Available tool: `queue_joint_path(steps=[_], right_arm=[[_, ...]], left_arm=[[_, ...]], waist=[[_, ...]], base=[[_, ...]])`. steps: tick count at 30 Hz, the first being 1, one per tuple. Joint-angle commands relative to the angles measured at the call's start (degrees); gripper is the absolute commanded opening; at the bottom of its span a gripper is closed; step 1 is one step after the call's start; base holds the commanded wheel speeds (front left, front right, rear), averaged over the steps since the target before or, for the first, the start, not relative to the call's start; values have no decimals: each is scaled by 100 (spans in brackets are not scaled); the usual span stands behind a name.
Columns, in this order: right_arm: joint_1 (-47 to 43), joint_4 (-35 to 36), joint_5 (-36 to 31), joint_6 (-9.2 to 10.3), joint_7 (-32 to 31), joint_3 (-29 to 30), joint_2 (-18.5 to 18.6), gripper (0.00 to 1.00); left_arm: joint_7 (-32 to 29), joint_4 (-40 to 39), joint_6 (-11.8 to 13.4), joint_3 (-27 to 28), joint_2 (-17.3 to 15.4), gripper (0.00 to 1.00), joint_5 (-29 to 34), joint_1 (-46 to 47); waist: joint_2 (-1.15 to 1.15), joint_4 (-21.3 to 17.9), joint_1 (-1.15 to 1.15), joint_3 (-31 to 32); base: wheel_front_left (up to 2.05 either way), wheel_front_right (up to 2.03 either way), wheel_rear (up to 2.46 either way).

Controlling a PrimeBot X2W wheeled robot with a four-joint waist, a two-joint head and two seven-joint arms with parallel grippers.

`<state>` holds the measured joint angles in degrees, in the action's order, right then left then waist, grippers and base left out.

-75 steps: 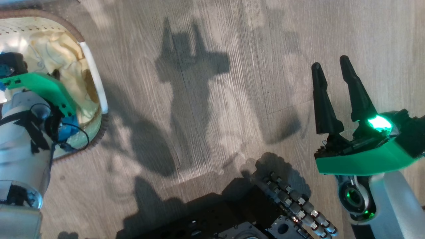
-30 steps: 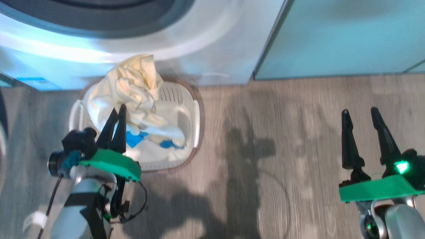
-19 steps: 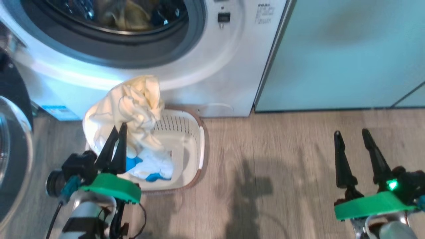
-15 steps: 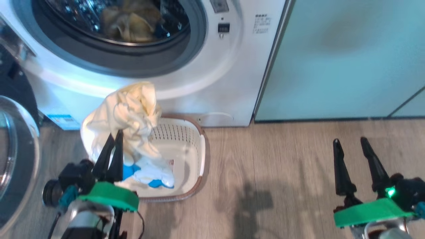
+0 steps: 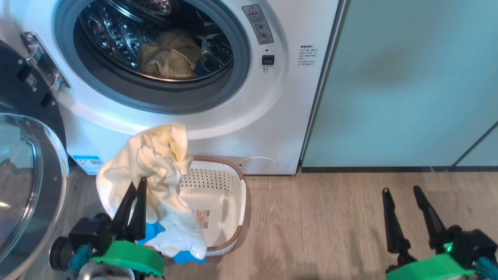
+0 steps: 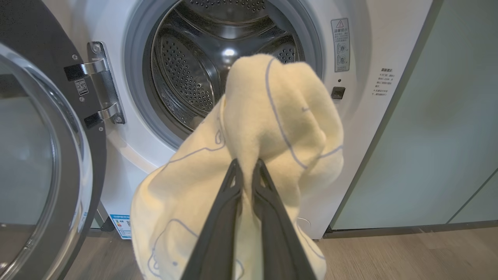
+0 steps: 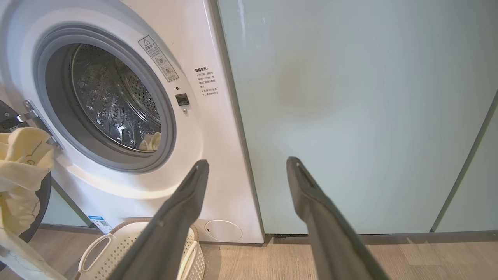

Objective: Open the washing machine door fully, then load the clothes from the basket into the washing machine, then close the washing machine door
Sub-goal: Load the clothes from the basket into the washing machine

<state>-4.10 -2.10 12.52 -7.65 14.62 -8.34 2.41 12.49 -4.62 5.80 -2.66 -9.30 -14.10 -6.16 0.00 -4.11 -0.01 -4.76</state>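
– Wood floor [image 5: 330, 225], white washer [image 5: 280, 116]: where are the clothes [image 5: 155, 167]?
– 1 pale yellow line-printed piece [image 6: 280, 116] hangs from the pinched left gripper [image 5: 138, 182] over the basket [image 5: 243, 194]; another lies in the drum [image 5: 116, 42]. Right gripper [image 5: 401, 189] gapes, empty.

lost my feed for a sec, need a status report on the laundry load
Left gripper shut on yellow cloth, hanging over basket. Right gripper open, empty. Washing machine door open, second cloth in drum. Nothing blocking drum mouth.
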Motion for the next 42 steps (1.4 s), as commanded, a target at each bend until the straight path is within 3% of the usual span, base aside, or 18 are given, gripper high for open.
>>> queue_joint_path(steps=[1,29,42], right_arm=[[31,192,-58,16,38,-145,46,100],[-14,217,-29,16,38,-238,46,100],[319,384,-59,16,38,-298,46,100]], left_arm=[[-1,-242,25,184,-97,0,38,148],[-61,-400,131,122,-125,0,-69,106],[-141,164,-44,207,-218,0,-391,1189]], waist=[[0,2,1,45],[0,7,1,2],[0,-158,1,-891]], base=[[0,0,0],[0,0,0],[0,0,0]])
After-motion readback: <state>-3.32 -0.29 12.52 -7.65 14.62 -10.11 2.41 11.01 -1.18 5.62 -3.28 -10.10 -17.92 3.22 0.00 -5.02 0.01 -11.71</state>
